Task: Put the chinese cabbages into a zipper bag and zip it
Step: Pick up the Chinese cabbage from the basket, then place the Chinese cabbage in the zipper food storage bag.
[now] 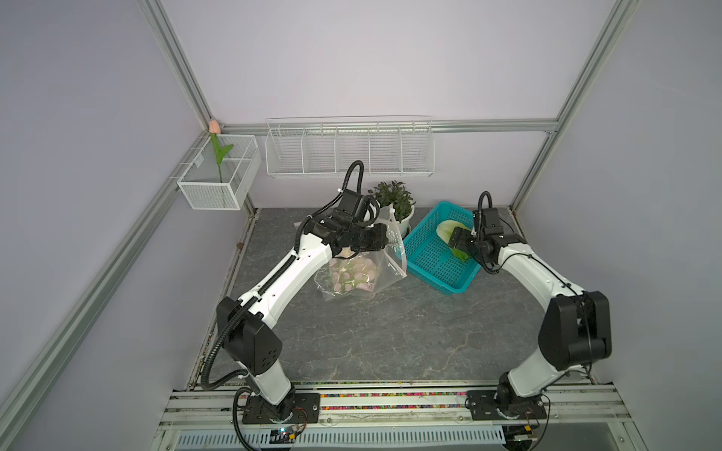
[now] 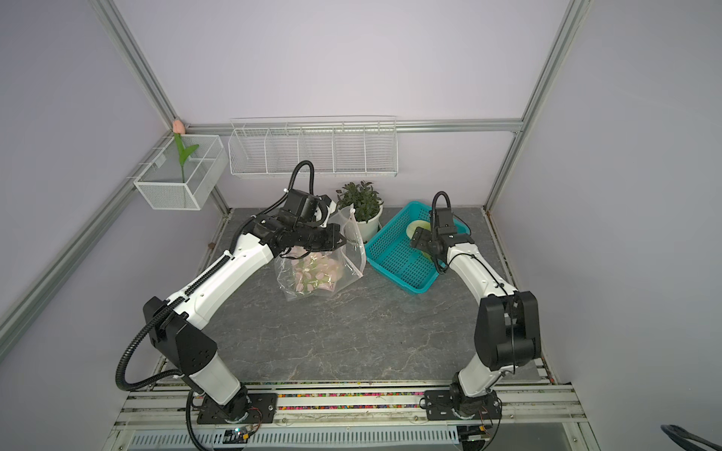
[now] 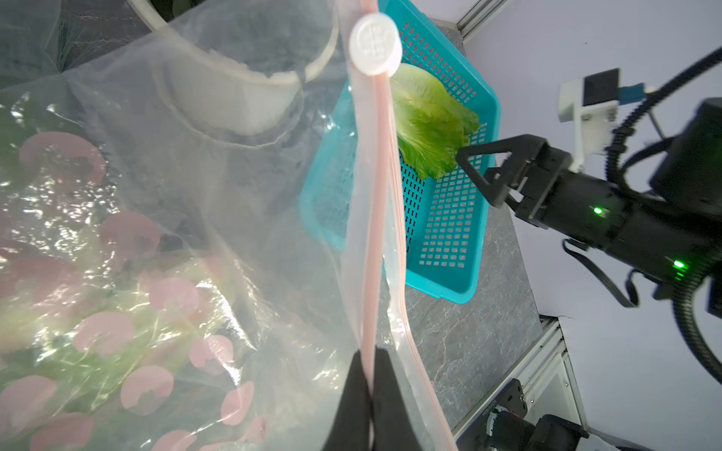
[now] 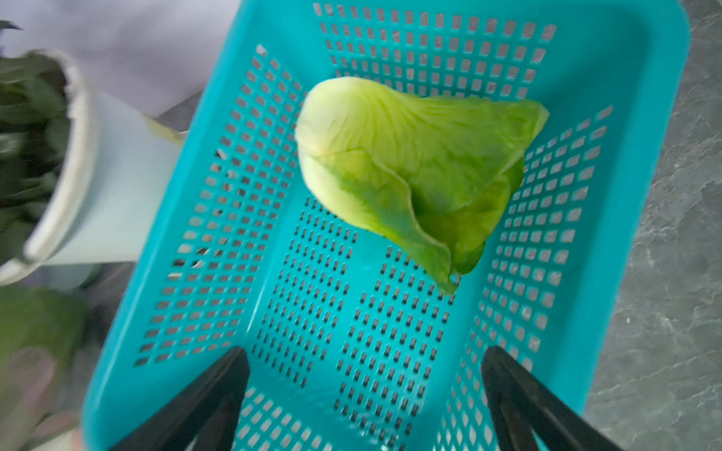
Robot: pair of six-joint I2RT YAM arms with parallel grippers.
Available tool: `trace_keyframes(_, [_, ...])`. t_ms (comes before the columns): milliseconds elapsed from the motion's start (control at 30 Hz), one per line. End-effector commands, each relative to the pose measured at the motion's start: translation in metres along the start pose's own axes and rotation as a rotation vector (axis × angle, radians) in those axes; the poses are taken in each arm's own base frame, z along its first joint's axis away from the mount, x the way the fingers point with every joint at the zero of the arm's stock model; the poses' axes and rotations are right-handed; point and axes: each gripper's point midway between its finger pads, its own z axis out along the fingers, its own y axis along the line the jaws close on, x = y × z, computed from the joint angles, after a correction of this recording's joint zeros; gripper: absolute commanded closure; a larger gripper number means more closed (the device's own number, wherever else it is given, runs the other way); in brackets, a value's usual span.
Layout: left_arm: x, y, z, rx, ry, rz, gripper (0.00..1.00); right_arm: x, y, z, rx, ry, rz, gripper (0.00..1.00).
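right end effector (image 4: 365, 353) gapes, seemingly above cabbage (image 4: 410, 164) in teal basket (image 4: 644, 58).

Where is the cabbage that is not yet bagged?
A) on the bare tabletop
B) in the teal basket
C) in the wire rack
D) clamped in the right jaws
B: the cabbage lies in the teal basket; the right gripper has its jaws open, holding nothing.

both top views: high over the front edge, angled down toward the back wall (image 1: 371, 70), far enough off to take in the whole table (image 1: 390, 336). left wrist: very close on the zipper bag (image 3: 203, 203), facing across to the basket (image 3: 484, 97). right wrist: close, looking down into that basket. all four share basket and cabbage (image 4: 410, 164).
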Motion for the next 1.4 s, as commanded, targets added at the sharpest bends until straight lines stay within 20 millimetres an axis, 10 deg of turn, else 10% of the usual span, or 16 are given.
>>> trace_keyframes(0, [0.002,-0.006,-0.006,0.016,0.000,0.027,1.00,-0.012,-0.015,0.019,0.076,-0.031,0.052,0.04])
trace_keyframes(267, [0.005,-0.010,-0.002,0.040,0.007,0.021,1.00,-0.017,-0.032,0.070,0.188,-0.030,0.131,0.10])
trace_keyframes(433, [0.009,-0.008,-0.003,0.026,0.023,0.028,1.00,-0.024,-0.010,0.108,0.074,-0.052,0.127,0.02])
trace_keyframes(533, [0.014,0.000,-0.007,-0.015,0.034,0.044,1.00,-0.027,0.000,0.104,0.007,-0.088,0.086,0.24])
trace_keyframes(667, [0.019,0.013,-0.009,-0.080,0.041,0.059,1.00,-0.044,0.024,0.057,-0.116,-0.195,0.014,0.78])
trace_keyframes(833, [0.019,0.017,-0.008,-0.104,0.043,0.063,1.00,-0.035,0.067,-0.031,-0.297,-0.202,-0.138,0.85])
trace_keyframes(1167, [0.007,0.013,-0.009,-0.097,-0.007,0.062,1.00,0.071,0.159,-0.250,-0.921,-0.133,-0.401,0.93])
trace_keyframes(1367, [0.003,0.010,-0.017,-0.094,-0.027,0.063,1.00,0.128,0.175,-0.247,-0.995,0.014,-0.455,0.93])
